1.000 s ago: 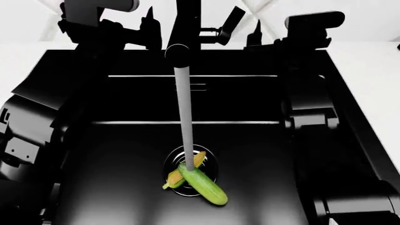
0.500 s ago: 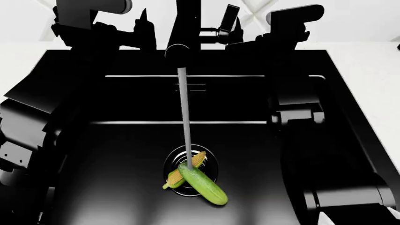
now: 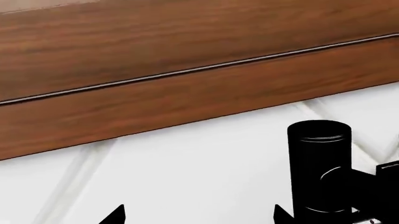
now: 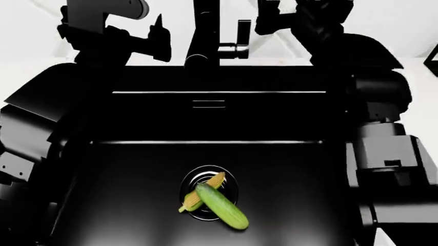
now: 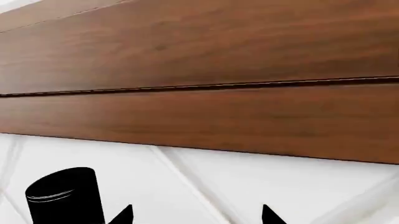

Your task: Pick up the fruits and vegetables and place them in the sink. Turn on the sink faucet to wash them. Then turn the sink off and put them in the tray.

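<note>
The green cucumber (image 4: 222, 206) lies across the yellow corn cob (image 4: 203, 191) on the round drain of the black sink (image 4: 123, 169). The black faucet (image 4: 205, 31) stands at the back, its side lever (image 4: 243, 33) upright, and no water runs from it. My left gripper (image 4: 161, 37) is open and empty, just left of the faucet. My right gripper (image 4: 274, 14) is open and empty, up and right of the lever, clear of it. The left wrist view shows its open gripper (image 3: 199, 215) beside the faucet (image 3: 319, 172). The right wrist view shows its open gripper (image 5: 196, 215) beside the faucet (image 5: 65, 196). The tray is out of view.
White counter (image 4: 417, 66) surrounds the basin. A white tiled wall (image 3: 206, 163) and dark wooden cabinets (image 5: 199, 70) stand behind the faucet. Both arms hang over the sink's sides.
The water stream has stopped. The lever has swung from tilted to upright. My right gripper has lifted up and right, off the lever. The left arm has barely moved.
</note>
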